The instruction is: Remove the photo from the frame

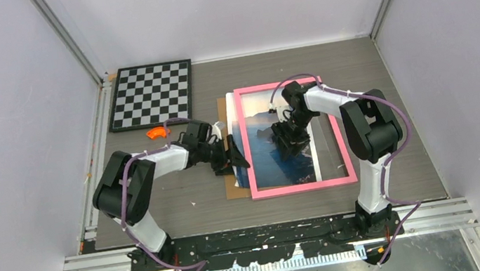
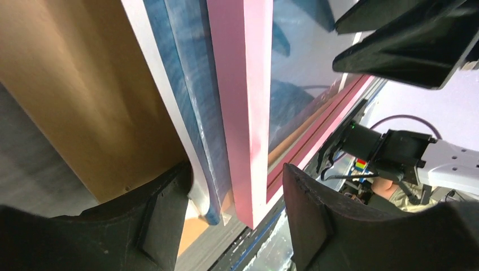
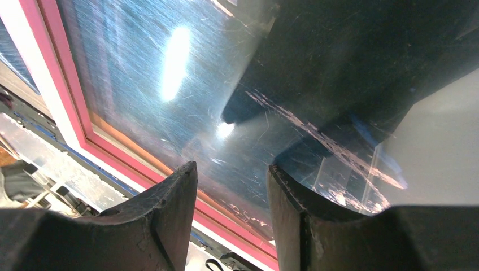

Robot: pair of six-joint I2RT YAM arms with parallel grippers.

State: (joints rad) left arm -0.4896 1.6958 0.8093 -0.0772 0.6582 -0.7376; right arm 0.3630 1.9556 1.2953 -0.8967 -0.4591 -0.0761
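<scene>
Both sets of jaws: spread, pinching nothing.
Left gripper (image 2: 234, 169): photo (image 2: 181, 84) edge and frame (image 2: 240, 84) rail between fingers; nip photo alone.
Right gripper (image 3: 231, 169): hold frame down beneath it.

White arms (image 1: 166, 160), black joints, purple cables (image 1: 300, 76)

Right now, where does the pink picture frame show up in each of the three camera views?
Top external: the pink frame lies flat on the table, right of centre, between the two arms.
Left wrist: one side of it runs as a pink bar from the top edge down the middle.
Right wrist: its border slants down the left side and along the bottom.
Shared landmark: the blue photo.
</scene>
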